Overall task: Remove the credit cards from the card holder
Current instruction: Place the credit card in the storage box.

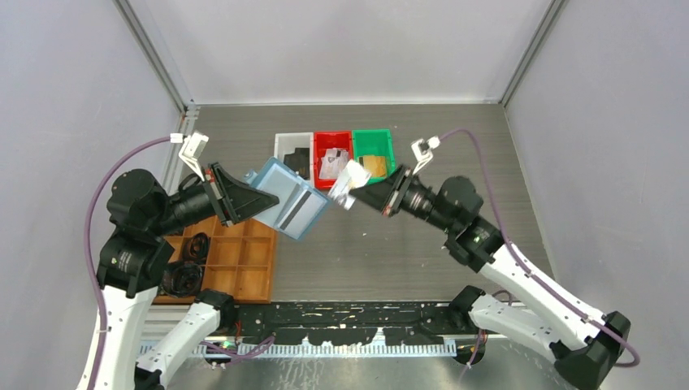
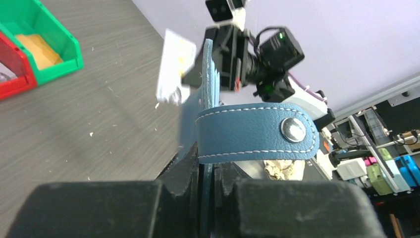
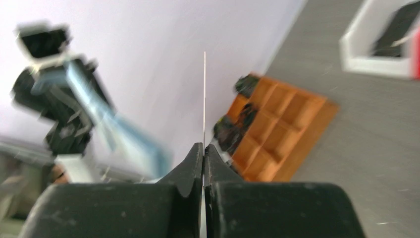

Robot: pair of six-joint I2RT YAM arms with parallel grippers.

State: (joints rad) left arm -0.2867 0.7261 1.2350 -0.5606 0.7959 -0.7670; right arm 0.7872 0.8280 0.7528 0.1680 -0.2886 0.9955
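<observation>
My left gripper (image 1: 246, 195) is shut on the light blue card holder (image 1: 288, 199) and holds it open in the air above the table. In the left wrist view its snap tab (image 2: 257, 131) crosses in front, and the holder's edge sits pinched in my left gripper (image 2: 214, 166). My right gripper (image 1: 363, 195) is shut on a white credit card (image 1: 349, 182) just off the holder's right edge. That card (image 2: 173, 67) shows flat in the left wrist view. In the right wrist view the same card (image 3: 204, 99) is an edge-on line rising from my right gripper (image 3: 203, 148).
A white bin (image 1: 286, 143), a red bin (image 1: 331, 138) and a green bin (image 1: 374, 136) stand in a row behind the grippers, each with a card inside. An orange-brown compartment tray (image 1: 236, 260) lies at the near left, under the left arm.
</observation>
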